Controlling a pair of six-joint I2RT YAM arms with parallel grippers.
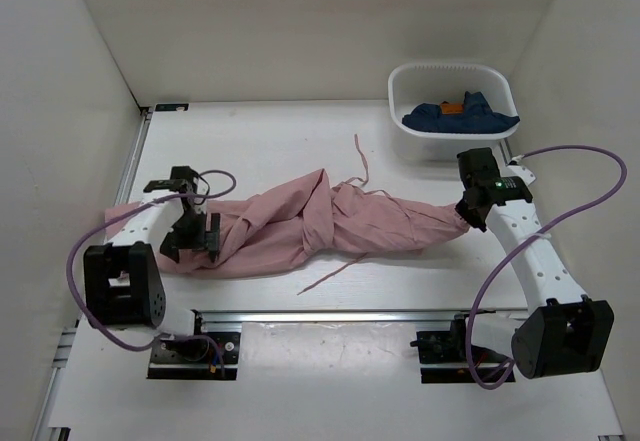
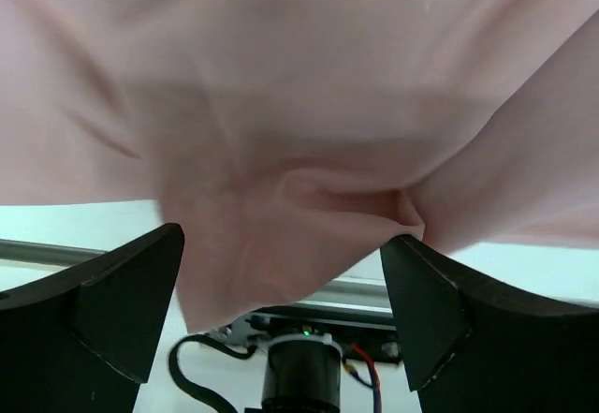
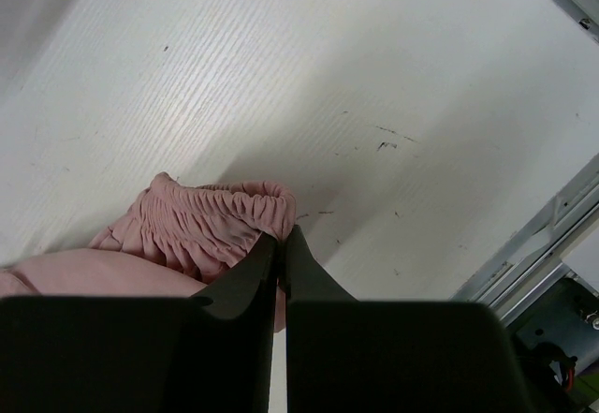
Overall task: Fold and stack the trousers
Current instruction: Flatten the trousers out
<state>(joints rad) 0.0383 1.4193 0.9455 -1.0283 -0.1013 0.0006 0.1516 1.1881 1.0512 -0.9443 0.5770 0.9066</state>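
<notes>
We find the left gripper (image 1: 192, 238) spread wide, with fabric between its jaws, at the left end of the trousers (image 1: 330, 223). These lie bunched across the table (image 1: 260, 141). The right gripper (image 3: 283, 233), pressed together, pinches their gathered waistband. Beyond it, a white tub (image 1: 400, 91) holds a dark blue garment (image 1: 460, 113).

Your widest free lane is the bare table (image 1: 250, 141) across the upper middle of the frame, up to the back wall (image 1: 300, 21). The trousers (image 1: 320, 223) lie left to right across the centre and block any low pass there. One drawstring (image 1: 363, 164) trails up into that lane, another (image 1: 322, 281) runs down toward the rail (image 1: 330, 313). A white tub (image 1: 450, 65) takes the upper right corner. You get a narrow bare strip between trousers and rail, lower centre. The side walls (image 1: 60, 111) sit close at both frame edges.
</notes>
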